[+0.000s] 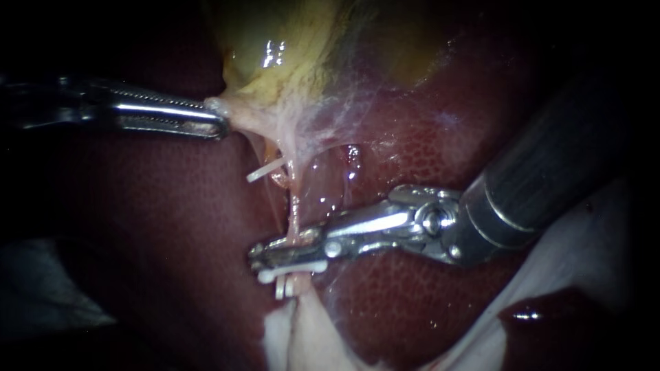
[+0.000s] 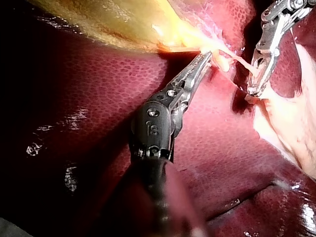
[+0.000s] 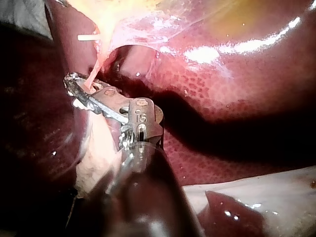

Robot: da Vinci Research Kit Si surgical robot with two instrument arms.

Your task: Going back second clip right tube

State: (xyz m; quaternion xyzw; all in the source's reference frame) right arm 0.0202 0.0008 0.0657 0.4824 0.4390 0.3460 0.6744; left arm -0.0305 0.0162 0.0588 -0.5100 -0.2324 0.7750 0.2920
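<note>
My left instrument (image 1: 218, 124) comes in from the left, its jaws shut on pale tissue at the gallbladder (image 1: 289, 48) neck, pulling it sideways; the same grip shows in the left wrist view (image 2: 207, 57). A thin pink tube (image 1: 295, 213) runs down from that tissue. My right instrument (image 1: 265, 255) lies across the tube's lower end with its jaws closed and the tube between them (image 3: 75, 85). A white clip (image 1: 292, 272) sits on the tube just below the jaws. Another white clip (image 1: 265, 172) sticks out higher up, also seen in the right wrist view (image 3: 89, 37).
Dark red liver (image 1: 172, 227) lies on both sides of the tube. White fatty tissue (image 1: 302, 336) spreads below the lower clip. A pale sheet (image 1: 584, 254) lies under the right instrument's shaft. A small wet pocket (image 1: 330, 185) sits right of the tube.
</note>
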